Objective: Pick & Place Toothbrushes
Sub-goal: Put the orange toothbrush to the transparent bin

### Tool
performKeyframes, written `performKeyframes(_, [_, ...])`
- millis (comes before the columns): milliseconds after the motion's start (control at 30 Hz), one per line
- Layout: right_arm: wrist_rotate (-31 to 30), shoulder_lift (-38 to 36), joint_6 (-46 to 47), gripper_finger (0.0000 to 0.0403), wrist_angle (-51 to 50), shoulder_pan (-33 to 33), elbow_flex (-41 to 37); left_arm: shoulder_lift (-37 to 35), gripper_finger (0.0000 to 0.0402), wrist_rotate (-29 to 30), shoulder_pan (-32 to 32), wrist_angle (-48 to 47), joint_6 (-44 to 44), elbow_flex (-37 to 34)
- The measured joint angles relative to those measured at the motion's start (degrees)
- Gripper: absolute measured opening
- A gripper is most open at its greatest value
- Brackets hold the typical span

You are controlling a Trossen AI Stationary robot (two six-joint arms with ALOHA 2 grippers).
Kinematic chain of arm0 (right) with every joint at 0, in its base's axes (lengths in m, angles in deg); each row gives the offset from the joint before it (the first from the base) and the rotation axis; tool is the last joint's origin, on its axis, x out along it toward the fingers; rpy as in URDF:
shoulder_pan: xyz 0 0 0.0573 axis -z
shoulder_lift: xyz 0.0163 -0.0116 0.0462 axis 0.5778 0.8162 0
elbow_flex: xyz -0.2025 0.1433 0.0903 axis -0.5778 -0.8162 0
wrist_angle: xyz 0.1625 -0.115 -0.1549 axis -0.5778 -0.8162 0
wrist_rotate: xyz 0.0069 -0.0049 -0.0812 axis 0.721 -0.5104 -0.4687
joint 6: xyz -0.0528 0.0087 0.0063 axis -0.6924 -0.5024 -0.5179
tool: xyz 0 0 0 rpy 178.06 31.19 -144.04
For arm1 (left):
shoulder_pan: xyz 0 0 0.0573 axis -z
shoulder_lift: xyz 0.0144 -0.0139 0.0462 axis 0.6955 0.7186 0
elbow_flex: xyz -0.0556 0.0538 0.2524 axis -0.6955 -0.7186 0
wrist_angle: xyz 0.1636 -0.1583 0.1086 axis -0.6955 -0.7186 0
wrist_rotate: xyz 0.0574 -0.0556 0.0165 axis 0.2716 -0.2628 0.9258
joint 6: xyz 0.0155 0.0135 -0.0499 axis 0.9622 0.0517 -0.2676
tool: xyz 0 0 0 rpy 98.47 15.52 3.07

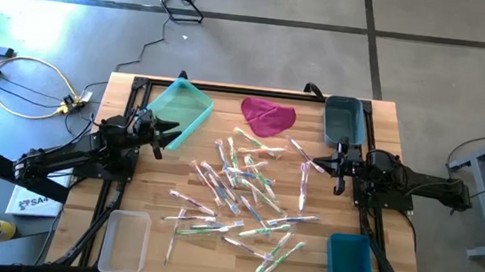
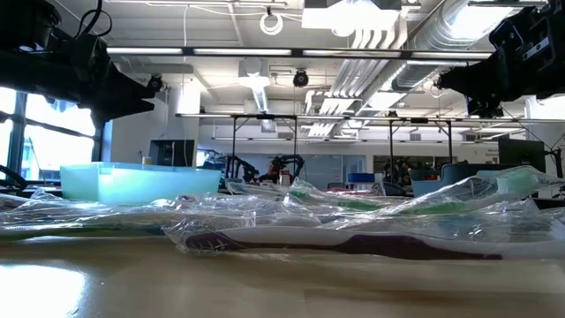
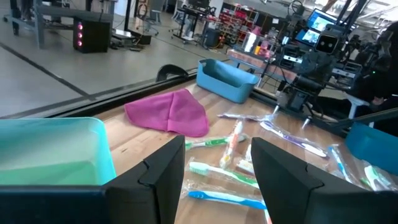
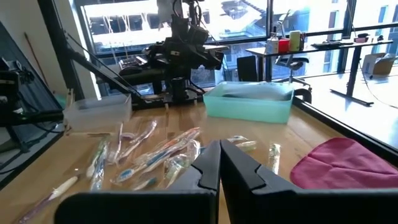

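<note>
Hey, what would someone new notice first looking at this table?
First, the toothbrushes: a loose scatter in clear wrappers across the middle of the wooden table. Next, the magenta cloth lying at the far edge, between the teal bin and the grey-blue bin. The left gripper and right gripper hover at either side, holding nothing.

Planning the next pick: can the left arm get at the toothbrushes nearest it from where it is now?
Probably yes. The left claw is open and empty, beside the teal bin, and bare table lies between it and the nearest toothbrushes.
</note>
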Motion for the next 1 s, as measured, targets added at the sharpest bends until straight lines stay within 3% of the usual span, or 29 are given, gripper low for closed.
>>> performKeyframes(633, [0.0, 0.0, -2.4, 0.0002, 0.0, 0.0, 0.0, 0.0, 0.0181, 0.2, 0.0, -0.4, 0.5, 0.1])
performKeyframes(833, [-0.2, 0.0, 0.9, 0.0002, 0.4, 0.0, 0.0, 0.0, 0.0181, -4.3, 0.0, -0.6, 12.9, 0.1])
performKeyframes(1000, [-1.6, 0.0, 1.7, 0.0002, 0.4, 0.0, 0.0, 0.0, 0.0177, -5.0, 0.0, -0.6, 16.5, 0.1])
